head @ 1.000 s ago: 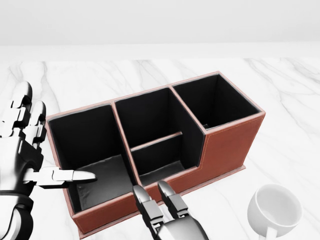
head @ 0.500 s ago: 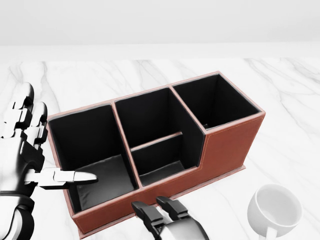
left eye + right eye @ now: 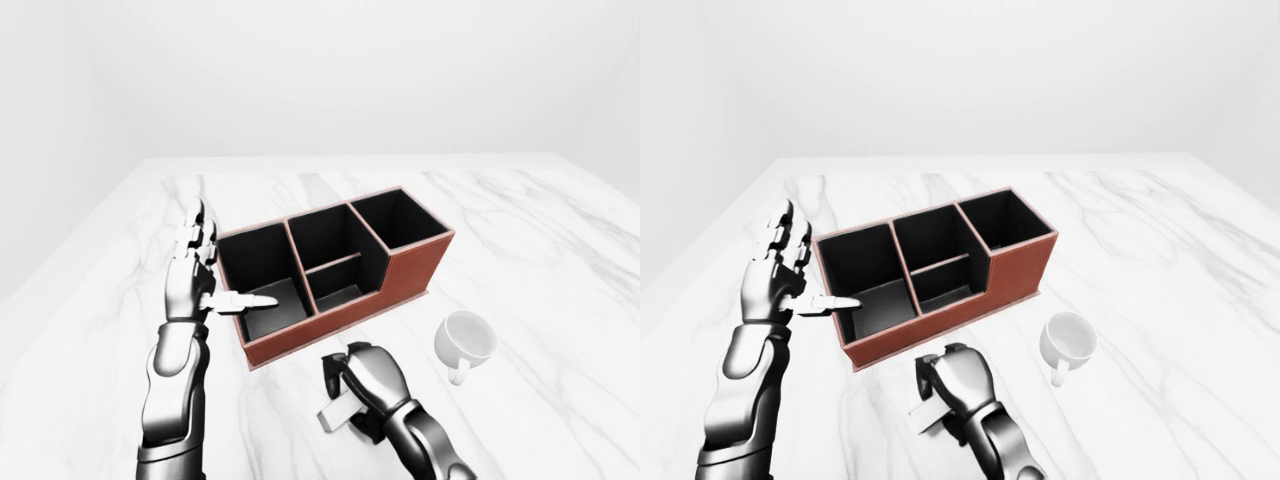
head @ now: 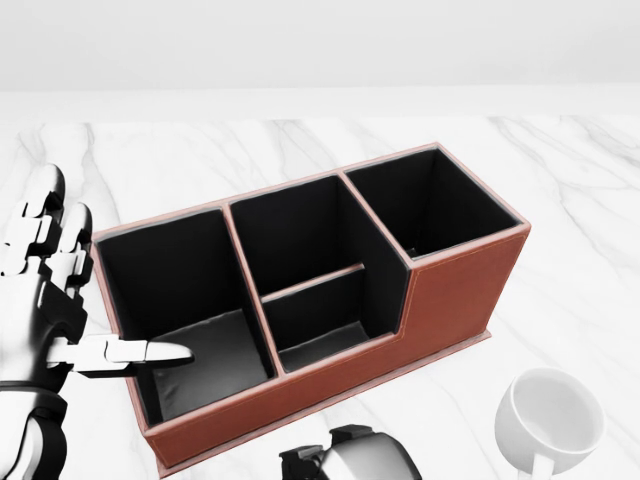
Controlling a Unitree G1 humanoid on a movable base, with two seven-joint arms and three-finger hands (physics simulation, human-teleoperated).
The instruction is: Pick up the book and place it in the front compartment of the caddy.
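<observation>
The brown caddy with black compartments stands on the white marble table, mid view. My left hand is open beside the caddy's left end, fingers upright, thumb reaching over the rim into the left compartment. My right hand is low in the eye views, below the caddy, fingers curled down round a pale flat thing, the book, against the table. Only the top of that hand shows at the head view's bottom edge. Most of the book is hidden under the hand.
A white mug stands on the table to the right of my right hand, below the caddy's right end. A faint pale glass-like thing stands at the table's upper left.
My right hand's fingers, stretched out towards the caddy a second ago, have curled down and the hand has dropped lower in the head view. The left hand and the caddy have not moved.
</observation>
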